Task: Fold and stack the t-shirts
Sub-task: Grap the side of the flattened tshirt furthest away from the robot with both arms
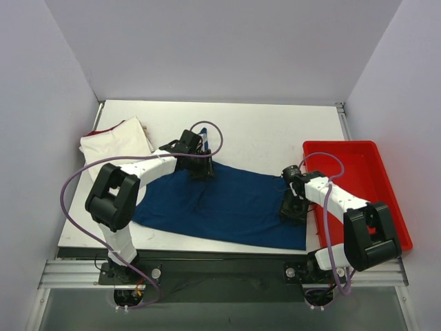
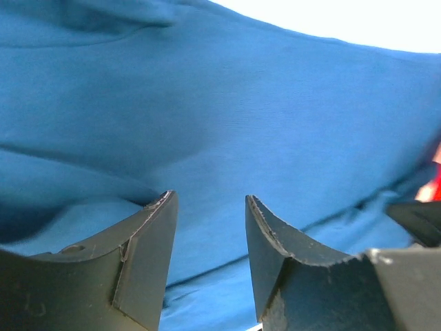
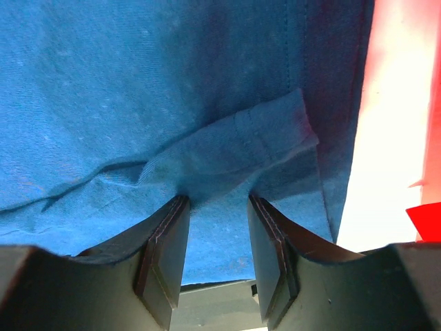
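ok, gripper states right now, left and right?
Left gripper: open, jaws apart above the blue t-shirt, holding nothing.
Right gripper: jaws part open at a fold of the same shirt; grip cannot be told.
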